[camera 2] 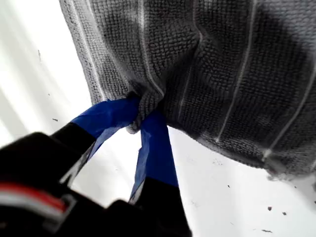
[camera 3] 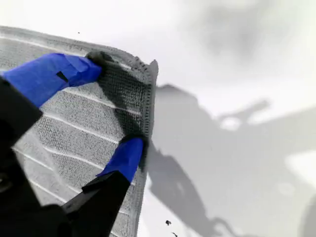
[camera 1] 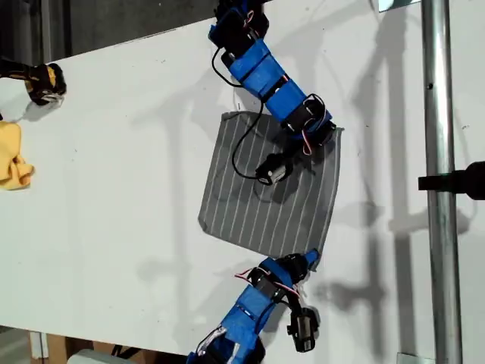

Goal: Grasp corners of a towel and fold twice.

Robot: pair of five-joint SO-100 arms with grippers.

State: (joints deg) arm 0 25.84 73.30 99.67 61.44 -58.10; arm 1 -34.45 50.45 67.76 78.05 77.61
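Towel [camera 1: 265,189]: lies mostly flat on the white table [camera 1: 114,212], between the two arms. All notes below are placed off the towel.

- My first gripper [camera 2: 143,111]: closed tight on one towel corner [camera 1: 312,258]. The cloth is bunched between the blue tips and raised a little off the table.
- My second gripper [camera 3: 114,103]: jaws wide, both tips pressed down on the towel just inside the neighbouring corner [camera 3: 150,66]. It holds nothing yet.

Risks, as I judge them:
- If you close the second gripper where it sits, the tips may slide over the flat pile and catch only a thin fold, or miss the hem. That corner would then drop out mid-fold.
- If you lift the first side alone, the towel drags askew, because the second tips pin it down.
- The pinch on the first corner looks shallow, so a quick pull could slip it free.
- A cable from the second arm loops over the towel and may snag the cloth as it swings over.

Count:
- towels: one
- corners seen: four (one gripped, one under open tips, two free)
- arms: two
- yellow cloth [camera 1: 14,155]: one, well apart from the towel
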